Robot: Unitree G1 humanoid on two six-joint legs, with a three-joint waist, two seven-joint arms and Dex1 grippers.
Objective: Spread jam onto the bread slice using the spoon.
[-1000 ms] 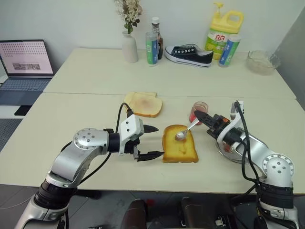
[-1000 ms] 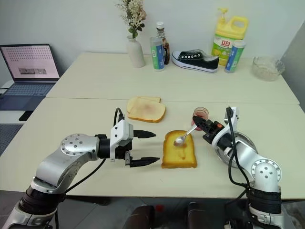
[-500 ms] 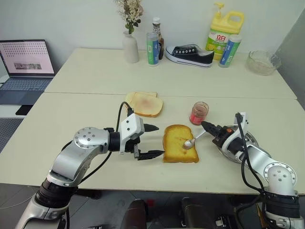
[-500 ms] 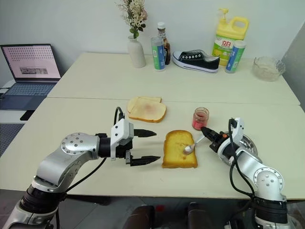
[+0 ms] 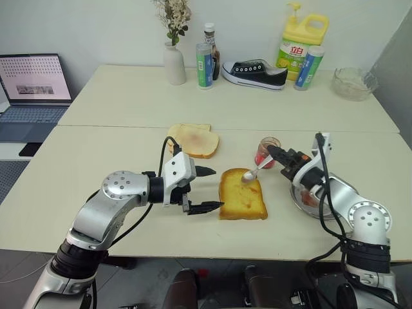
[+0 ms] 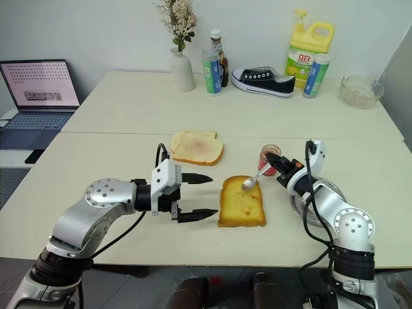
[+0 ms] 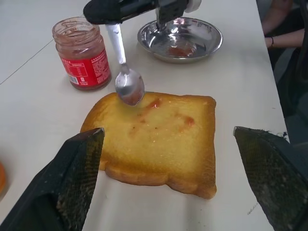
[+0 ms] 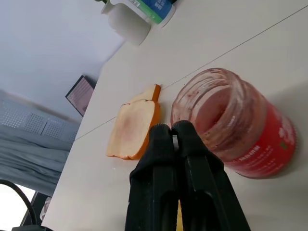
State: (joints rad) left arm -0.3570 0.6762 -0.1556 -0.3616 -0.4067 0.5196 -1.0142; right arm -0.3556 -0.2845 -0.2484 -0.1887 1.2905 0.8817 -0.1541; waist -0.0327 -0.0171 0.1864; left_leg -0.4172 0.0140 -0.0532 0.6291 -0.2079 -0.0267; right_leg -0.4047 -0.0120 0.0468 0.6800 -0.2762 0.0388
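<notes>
Jam [image 7: 82, 57] sits in its small glass jar just behind our right gripper [image 5: 271, 152], whose fingers are pinched tight on the handle of the spoon [image 7: 126, 79]. We hold the spoon's bowl at the far edge of the bread slice [image 7: 156, 137], which lies on the table [image 5: 129, 103] smeared with a few red streaks. Our left gripper [image 5: 207, 189] waits just beside the slice's near-left side, jaws spread wide, gripping nothing. Behind the right arm rests a steel dish [image 7: 180, 39].

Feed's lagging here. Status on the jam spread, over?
Right end effector shut on spoon, bowl at bread slice far edge. Left end effector open beside slice. Thin jam smears only. Nothing in the way.
</notes>
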